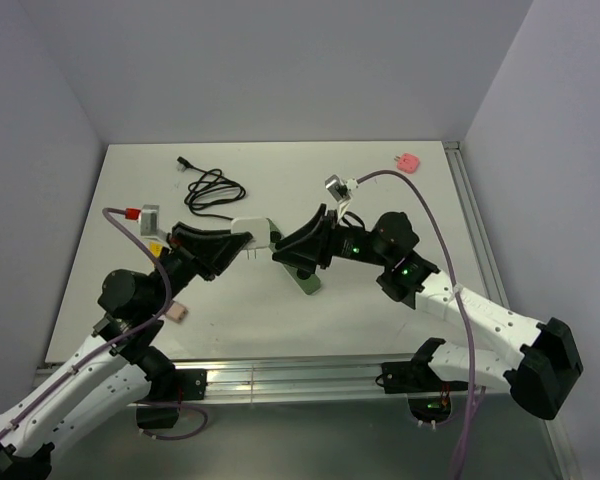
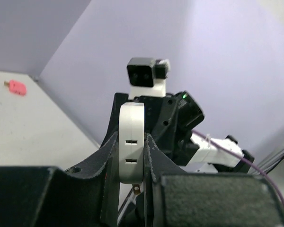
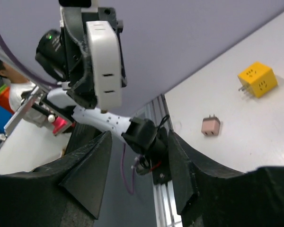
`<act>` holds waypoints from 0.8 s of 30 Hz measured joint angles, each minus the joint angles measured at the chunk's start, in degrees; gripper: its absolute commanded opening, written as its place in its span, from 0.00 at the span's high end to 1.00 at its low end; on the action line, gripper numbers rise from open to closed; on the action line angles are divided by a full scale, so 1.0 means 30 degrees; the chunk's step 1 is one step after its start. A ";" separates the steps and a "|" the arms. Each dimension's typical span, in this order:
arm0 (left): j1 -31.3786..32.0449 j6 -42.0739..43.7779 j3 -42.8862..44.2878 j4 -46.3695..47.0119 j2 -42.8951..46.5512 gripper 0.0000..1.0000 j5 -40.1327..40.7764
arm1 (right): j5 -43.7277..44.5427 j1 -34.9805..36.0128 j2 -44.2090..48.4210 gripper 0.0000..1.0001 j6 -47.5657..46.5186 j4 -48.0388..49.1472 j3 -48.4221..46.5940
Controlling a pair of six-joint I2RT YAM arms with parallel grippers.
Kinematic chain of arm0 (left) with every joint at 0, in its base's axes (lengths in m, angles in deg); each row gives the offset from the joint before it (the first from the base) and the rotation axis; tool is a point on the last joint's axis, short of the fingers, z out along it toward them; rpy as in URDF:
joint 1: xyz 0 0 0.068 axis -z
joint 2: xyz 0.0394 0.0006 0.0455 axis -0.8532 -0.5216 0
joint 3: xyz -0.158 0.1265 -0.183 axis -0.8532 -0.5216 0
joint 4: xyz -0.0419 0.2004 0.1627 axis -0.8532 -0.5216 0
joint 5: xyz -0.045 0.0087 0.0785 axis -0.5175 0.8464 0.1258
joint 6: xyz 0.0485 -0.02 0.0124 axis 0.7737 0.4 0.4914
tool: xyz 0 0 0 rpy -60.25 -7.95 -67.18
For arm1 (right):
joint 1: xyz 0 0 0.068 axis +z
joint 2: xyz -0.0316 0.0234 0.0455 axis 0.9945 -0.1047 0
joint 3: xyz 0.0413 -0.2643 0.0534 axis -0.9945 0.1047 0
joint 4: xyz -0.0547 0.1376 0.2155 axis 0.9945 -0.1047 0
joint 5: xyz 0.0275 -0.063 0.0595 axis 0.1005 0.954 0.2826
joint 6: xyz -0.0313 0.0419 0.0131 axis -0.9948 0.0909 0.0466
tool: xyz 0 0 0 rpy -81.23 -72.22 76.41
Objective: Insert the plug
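The left gripper [image 2: 131, 138] is clamping a white plug adapter [image 2: 131, 158] in the air above the bench [image 1: 280, 170], while the right gripper [image 3: 139, 139], its fingers apart, is facing it close by.

We find the air over the mid-worktop [image 1: 300, 170] crowded. The left claw [image 1: 238, 241] clamps a white adapter [image 1: 254, 231] directly before the right claw [image 1: 283, 252], whose jaws stand apart. A green block [image 1: 309, 282] lies beneath. A black cable [image 1: 212, 190] takes the far left and a pink plug [image 1: 408, 160] the far right corner, with bare surface between them. A yellow cube [image 1: 153, 244] and a small pink adapter [image 1: 180, 312] lie near left.
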 measured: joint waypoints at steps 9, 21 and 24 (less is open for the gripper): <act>0.0000 -0.0546 0.0051 0.1239 -0.0437 1.00 0.0976 | 0.0641 0.0044 -0.2382 0.51 0.3075 0.4663 -0.0102; 0.0000 -0.0554 0.0051 0.1319 -0.0634 1.00 0.1100 | 0.0765 0.0379 -0.2441 0.61 0.3774 0.6579 -0.0189; 0.0000 -0.0554 0.0051 0.1333 -0.0656 1.00 0.1100 | 0.0809 0.0379 -0.2441 0.62 0.3774 0.6521 -0.0364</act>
